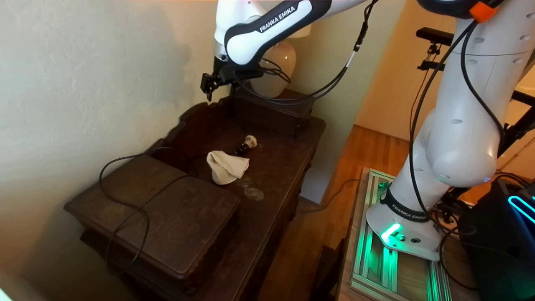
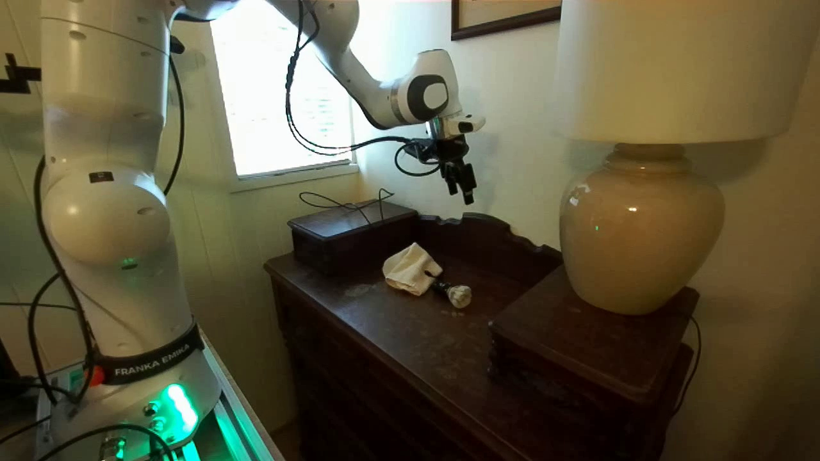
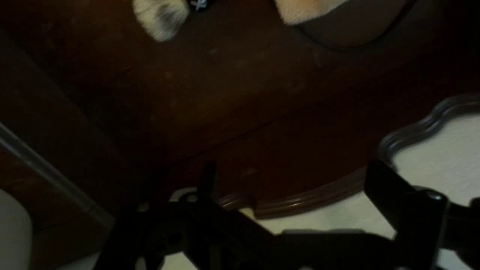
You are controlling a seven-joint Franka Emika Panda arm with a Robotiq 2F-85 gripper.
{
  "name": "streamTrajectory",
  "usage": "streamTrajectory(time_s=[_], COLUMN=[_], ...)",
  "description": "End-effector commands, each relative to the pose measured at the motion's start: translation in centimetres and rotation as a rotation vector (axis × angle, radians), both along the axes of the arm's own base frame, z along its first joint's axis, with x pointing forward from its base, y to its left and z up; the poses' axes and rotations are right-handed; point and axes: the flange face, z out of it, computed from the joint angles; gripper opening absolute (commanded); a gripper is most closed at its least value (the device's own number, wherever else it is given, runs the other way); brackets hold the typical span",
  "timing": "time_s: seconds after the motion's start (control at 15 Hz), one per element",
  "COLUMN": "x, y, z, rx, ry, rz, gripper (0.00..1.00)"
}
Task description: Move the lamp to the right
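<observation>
The lamp has a glossy beige jar-shaped base [image 2: 640, 237] and a wide cream shade [image 2: 672, 70]. It stands upright on the small raised box [image 2: 596, 333] at the end of the dark dresser. In an exterior view the lamp [image 1: 285, 58] is partly hidden behind my arm. A pale rounded shape at the left edge of the wrist view is probably the lamp base [image 3: 13, 232]. My gripper [image 2: 461, 192] is in the air near the wall, above the dresser's carved back rail and apart from the lamp. In the wrist view its fingers [image 3: 292, 168] are wide apart with nothing between them.
A cream cloth [image 2: 410, 269] and a shaving brush [image 2: 458, 294] lie on the dresser top [image 1: 271, 167]. A raised box [image 1: 159, 205] with a loose black cable stands at the far end from the lamp. The carved back rail [image 2: 487, 224] runs along the wall.
</observation>
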Motion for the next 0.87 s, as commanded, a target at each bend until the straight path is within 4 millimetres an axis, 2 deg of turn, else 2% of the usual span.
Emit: streamTrajectory(time_s=[0.0, 0.2, 0.53, 0.6, 0.8], x=[-2.5, -4.2, -8.1, -6.2, -7.2], y=[1.9, 2.1, -0.6, 0.2, -1.0], z=[1.1, 1.3, 0.1, -0.1, -0.4], rx=[0.138, 0.268, 0.433, 0.374, 0.401], ry=[0.073, 0.158, 0.42, 0.358, 0.42], rz=[0.131, 0.216, 0.246, 0.239, 0.233], gripper=[1.0, 1.0, 1.0, 1.0, 1.0])
